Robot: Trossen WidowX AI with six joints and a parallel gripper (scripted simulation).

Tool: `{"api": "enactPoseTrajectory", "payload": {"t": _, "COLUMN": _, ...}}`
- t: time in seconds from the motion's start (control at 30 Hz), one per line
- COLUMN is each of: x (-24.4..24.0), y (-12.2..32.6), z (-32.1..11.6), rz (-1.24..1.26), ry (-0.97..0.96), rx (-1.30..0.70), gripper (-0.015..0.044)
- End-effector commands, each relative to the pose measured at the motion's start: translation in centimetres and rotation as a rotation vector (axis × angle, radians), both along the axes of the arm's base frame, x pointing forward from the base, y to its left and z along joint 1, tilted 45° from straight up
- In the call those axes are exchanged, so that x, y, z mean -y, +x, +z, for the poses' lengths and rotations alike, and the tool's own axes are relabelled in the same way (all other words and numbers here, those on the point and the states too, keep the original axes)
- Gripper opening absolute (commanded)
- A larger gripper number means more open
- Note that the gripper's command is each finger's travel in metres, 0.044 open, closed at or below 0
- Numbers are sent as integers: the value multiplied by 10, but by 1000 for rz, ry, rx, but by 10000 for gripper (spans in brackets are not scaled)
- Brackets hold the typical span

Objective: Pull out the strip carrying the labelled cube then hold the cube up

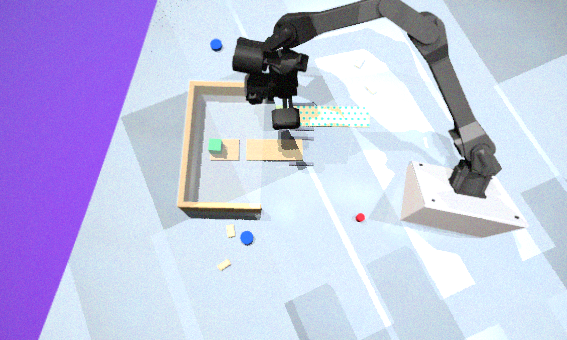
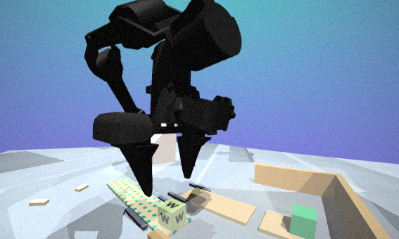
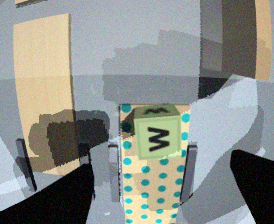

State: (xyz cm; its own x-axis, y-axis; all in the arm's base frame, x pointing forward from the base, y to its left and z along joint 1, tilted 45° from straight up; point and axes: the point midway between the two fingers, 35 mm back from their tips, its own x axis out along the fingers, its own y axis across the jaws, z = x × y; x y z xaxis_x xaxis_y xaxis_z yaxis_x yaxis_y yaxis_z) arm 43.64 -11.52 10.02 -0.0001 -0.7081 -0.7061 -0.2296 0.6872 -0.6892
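The dotted strip (image 1: 336, 116) (image 2: 122, 186) (image 3: 138, 202) is in one piece, with teal dots. The pale green cube (image 2: 172, 215) (image 3: 158, 137) marked W sits on its end toward the walled area; in the top view it is almost wholly hidden by the arm. A plain strip lies beside it in two parts with a gap: a longer part (image 1: 266, 150) (image 2: 229, 207) (image 3: 43, 60) and a short part (image 1: 231, 153) (image 2: 273, 223). A plain green cube (image 1: 215, 145) (image 2: 303, 221) sits on the short part. My gripper (image 2: 168, 186) (image 3: 164, 167) is open and empty, above the dotted strip near the W cube.
A wooden wall (image 1: 185, 150) (image 2: 296, 179) (image 3: 263, 45) surrounds the strips' far ends. Dark rails (image 1: 301, 164) (image 2: 136, 218) (image 3: 189, 172) flank the strips. Blue discs (image 1: 216, 45) (image 1: 247, 238), a red piece (image 1: 360, 217) and small beige blocks (image 1: 224, 265) (image 2: 39, 202) lie around.
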Motion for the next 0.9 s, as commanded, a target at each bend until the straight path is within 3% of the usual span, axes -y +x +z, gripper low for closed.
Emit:
{"api": "enactPoseTrajectory", "payload": {"t": 0.0, "x": 4, "y": 2, "z": -5, "rz": -4, "ry": -3, "rx": -2, "gripper": 282}}
{"api": "enactPoseTrajectory", "payload": {"t": 0.07, "x": 7, "y": 3, "z": -7, "rz": -4, "ry": -3, "rx": -2, "gripper": 250}}
{"api": "enactPoseTrajectory", "payload": {"t": 0.87, "x": 35, "y": 3, "z": -35, "rz": -4, "ry": -5, "rx": -1, "gripper": 250}}
